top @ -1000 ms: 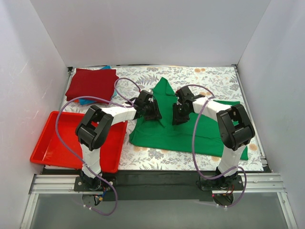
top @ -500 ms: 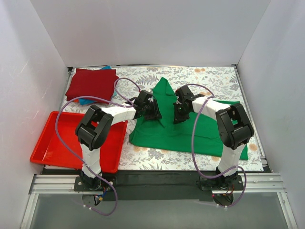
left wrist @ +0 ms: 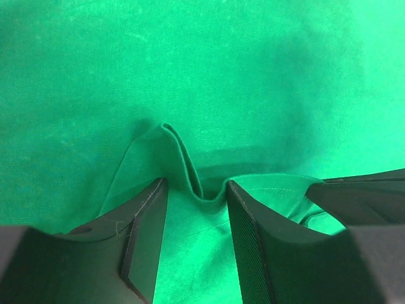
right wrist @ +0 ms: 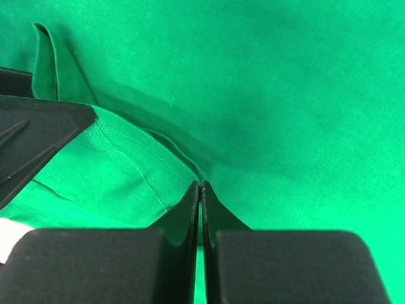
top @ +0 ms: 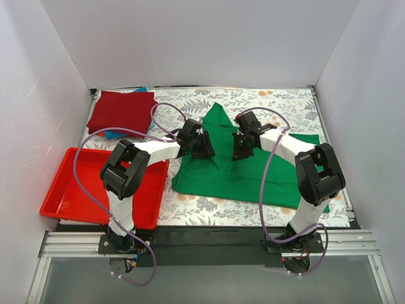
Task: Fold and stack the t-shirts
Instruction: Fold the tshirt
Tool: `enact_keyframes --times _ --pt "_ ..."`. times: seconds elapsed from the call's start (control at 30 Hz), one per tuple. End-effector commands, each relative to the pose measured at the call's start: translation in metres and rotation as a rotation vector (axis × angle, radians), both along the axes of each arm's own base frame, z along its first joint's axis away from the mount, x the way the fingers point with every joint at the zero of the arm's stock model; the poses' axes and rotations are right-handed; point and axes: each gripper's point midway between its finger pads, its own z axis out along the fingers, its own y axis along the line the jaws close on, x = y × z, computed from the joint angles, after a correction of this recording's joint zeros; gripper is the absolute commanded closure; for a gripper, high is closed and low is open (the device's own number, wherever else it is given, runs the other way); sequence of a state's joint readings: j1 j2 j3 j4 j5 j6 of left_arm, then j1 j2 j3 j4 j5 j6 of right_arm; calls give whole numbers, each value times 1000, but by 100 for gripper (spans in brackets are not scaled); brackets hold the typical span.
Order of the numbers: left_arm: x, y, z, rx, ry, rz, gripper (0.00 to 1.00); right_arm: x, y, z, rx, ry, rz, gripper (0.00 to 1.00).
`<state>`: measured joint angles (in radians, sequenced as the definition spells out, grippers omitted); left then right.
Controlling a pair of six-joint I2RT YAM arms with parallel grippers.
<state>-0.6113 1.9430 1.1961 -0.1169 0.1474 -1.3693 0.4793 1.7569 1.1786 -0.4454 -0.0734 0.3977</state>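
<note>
Two of the three shirts look done, the third is mid-fold. The left claw [left wrist: 195, 190] stands partly open over the green t-shirt [top: 253, 180], one finger [left wrist: 142, 237] on either side of a raised ridge of its cloth; the jaws have not closed on that ridge. The right claw [right wrist: 200, 190] is pressed fully together, and a stitched hem of the same shirt runs straight into its tips, so it appears to pinch a thin edge.

Both claws sit near the middle of the green t-shirt, close beside one another. The shirt itself lies spread, with one part pulled to a peak at its far side, and I judge its folds unfinished. Well to its left and farther back, the dark red t-shirt [top: 121, 111] rests folded, a blue t-shirt [top: 114, 135] showing only as an edge beneath. Folding the green one and carrying it to that pile remains. Just left of the green shirt's near corner sits the red tray [top: 63, 199].
</note>
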Motion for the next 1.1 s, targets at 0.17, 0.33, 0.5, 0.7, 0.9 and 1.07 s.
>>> enact_keyframes --times 0.17,0.33,0.5,0.7,0.9,1.07 --pt "10 -9 38 -77 -87 -13 58 -3 -10 -4 -54 9 -35 97" --pt "12 -8 44 -80 -105 -3 58 -5 -13 -7 -68 21 -39 97" --pt "14 -4 54 -75 -132 10 58 -7 -15 -8 -77 37 -51 98" --pt "16 -1 63 -62 -154 18 58 -12 -27 -15 -136 52 -80 97" --pt "21 -2 70 -55 -167 15 58 -11 -26 -15 -135 57 -82 63" --pt "25 -5 76 -57 -179 16 58 -1 -27 6 -133 0 -89 51"
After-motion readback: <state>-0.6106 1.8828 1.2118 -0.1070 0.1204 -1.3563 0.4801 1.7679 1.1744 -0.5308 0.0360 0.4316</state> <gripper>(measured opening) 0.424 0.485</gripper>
